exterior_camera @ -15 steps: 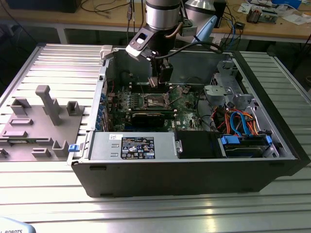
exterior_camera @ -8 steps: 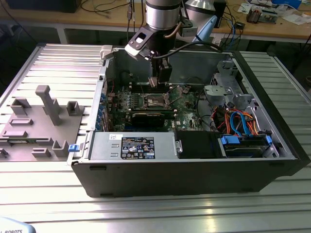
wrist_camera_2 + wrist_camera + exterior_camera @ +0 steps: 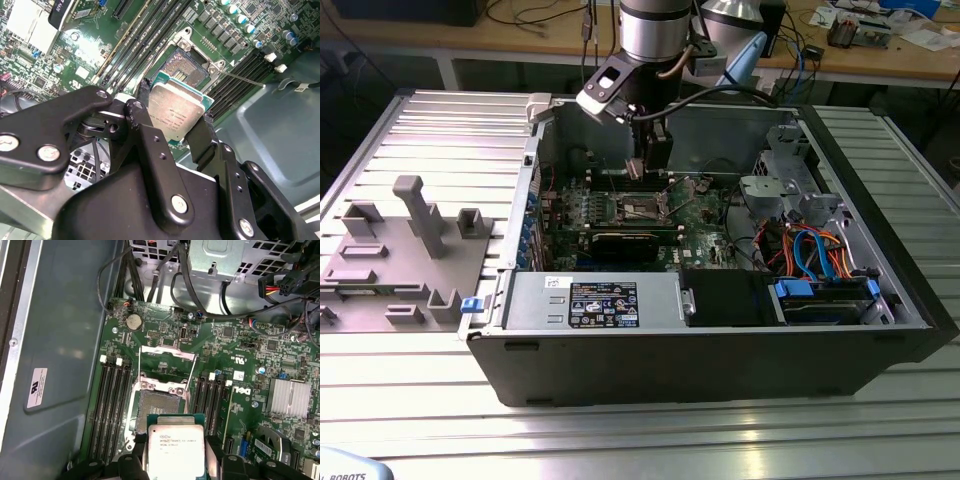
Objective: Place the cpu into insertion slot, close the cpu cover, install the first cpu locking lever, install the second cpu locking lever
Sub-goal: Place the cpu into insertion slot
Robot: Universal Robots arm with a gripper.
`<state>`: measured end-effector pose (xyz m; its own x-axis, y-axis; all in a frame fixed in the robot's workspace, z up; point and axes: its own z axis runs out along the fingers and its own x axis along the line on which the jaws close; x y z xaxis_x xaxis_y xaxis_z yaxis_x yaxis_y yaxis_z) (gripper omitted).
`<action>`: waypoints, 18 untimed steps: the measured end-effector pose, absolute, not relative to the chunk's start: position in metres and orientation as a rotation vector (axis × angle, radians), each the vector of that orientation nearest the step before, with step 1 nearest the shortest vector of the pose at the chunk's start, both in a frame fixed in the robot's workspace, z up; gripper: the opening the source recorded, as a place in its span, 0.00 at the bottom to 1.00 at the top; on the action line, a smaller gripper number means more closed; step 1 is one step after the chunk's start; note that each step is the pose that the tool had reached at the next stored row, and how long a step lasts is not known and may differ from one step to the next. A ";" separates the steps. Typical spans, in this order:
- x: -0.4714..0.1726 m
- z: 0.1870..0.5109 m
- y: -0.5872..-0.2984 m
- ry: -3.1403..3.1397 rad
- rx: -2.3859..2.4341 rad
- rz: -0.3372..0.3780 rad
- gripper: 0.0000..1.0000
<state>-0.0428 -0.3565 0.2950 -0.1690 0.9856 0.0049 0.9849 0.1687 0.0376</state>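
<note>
My gripper (image 3: 176, 107) is shut on the cpu (image 3: 175, 112), a flat square chip with a silvery top, gripped by two opposite edges between black fingers (image 3: 141, 117). The chip hangs tilted a little above the insertion slot (image 3: 187, 70), partly overlapping it in both wrist views. In the first wrist view the cpu (image 3: 176, 450) sits at the near edge of the open insertion slot (image 3: 159, 407), whose dark centre is bare. The cpu cover (image 3: 168, 351) is swung open beyond the socket, with thin lever rods (image 3: 192, 372) raised beside it. In the exterior view the gripper (image 3: 636, 168) hovers inside the case over the insertion slot (image 3: 638, 207).
Long black memory slots (image 3: 111, 410) flank the socket on both sides. A black expansion card (image 3: 625, 243) lies across the board nearby. The drive cage (image 3: 790, 180) and cables (image 3: 810, 250) fill the exterior view's right. A grey fixture block (image 3: 405, 255) stands outside the case.
</note>
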 end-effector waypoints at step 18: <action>-0.043 0.295 -0.357 2.348 2.055 0.049 0.55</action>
<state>-0.0428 -0.3565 0.2950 -0.1328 0.9911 0.0049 0.9905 0.1325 0.0376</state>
